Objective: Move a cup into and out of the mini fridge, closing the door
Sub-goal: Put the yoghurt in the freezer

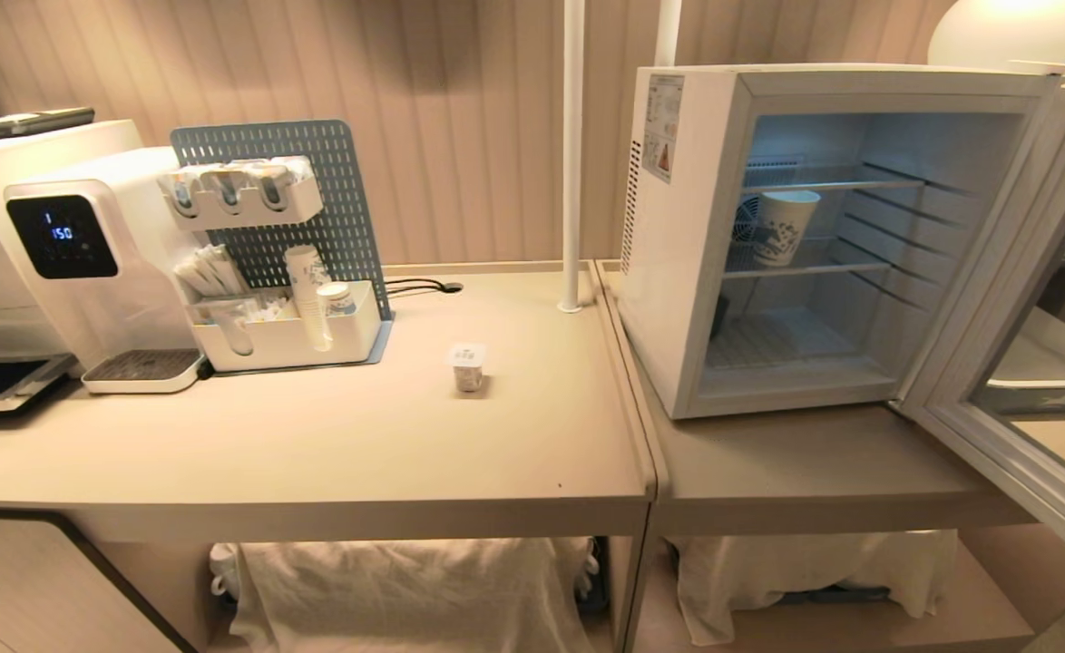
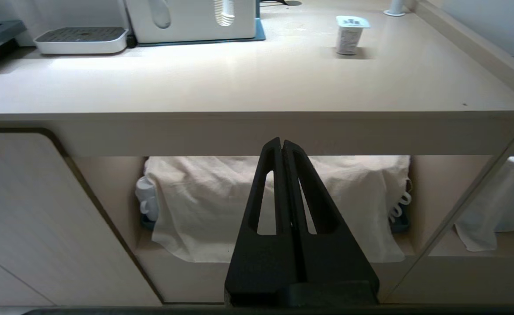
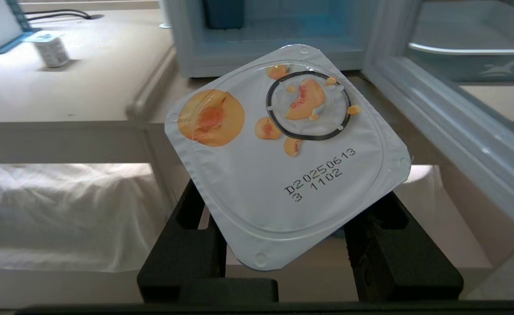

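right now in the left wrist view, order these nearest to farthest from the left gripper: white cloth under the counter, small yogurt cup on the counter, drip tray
From the shut left gripper, which hangs below the counter edge:
1. White cloth, on the shelf under the counter, just behind the fingers.
2. Small yogurt cup, standing on the countertop, toward the fridge side.
3. Drip tray, at the counter's back, on the opposite side, about as far back as the cup but farther off sideways.

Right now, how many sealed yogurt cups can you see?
2: one yogurt cup stands on the counter left of the mini fridge; another cup sits gripped in the right gripper.
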Controlling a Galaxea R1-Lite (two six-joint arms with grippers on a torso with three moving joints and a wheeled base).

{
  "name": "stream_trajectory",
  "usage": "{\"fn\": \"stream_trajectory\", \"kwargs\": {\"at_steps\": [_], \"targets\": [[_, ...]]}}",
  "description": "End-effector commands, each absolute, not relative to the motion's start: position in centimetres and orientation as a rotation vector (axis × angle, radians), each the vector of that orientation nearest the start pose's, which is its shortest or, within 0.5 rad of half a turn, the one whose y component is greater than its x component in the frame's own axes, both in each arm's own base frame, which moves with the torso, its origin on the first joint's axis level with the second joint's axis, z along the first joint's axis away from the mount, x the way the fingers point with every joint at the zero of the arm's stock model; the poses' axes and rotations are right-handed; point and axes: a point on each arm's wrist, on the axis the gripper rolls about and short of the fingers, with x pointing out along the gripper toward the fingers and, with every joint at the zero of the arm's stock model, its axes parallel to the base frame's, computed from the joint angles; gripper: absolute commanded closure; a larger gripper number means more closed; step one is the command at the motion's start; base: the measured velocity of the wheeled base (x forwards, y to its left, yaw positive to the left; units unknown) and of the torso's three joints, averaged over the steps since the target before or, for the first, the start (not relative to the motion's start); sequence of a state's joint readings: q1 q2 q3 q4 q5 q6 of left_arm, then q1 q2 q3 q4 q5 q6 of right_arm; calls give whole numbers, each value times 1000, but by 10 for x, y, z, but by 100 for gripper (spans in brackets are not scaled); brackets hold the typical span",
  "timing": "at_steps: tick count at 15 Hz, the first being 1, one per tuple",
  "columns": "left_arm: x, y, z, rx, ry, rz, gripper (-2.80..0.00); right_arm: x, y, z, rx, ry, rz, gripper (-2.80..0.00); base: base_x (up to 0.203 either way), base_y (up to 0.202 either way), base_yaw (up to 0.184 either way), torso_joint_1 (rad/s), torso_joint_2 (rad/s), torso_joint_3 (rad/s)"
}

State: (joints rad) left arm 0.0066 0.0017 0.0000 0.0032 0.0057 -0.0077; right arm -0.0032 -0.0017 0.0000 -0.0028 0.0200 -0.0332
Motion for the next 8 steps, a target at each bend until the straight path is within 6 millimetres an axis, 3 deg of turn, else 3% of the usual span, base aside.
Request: {"fn": "stream_trajectory", "kwargs": {"at_steps": [1,4,8], "targets": [[-23,0,75,-9,5,12,0,-23,1,76,-35,-2,17,0,0,-181,-9,10,5,0],[-23,0,75,-9,6,12,0,-23,1,76,-35,2,18,0,0,-109,-1,1,3,2],[-23,0,75,-12,8,14,0,-24,0,76,-37,15,16,0,0,0,0,0,0,0]]}}
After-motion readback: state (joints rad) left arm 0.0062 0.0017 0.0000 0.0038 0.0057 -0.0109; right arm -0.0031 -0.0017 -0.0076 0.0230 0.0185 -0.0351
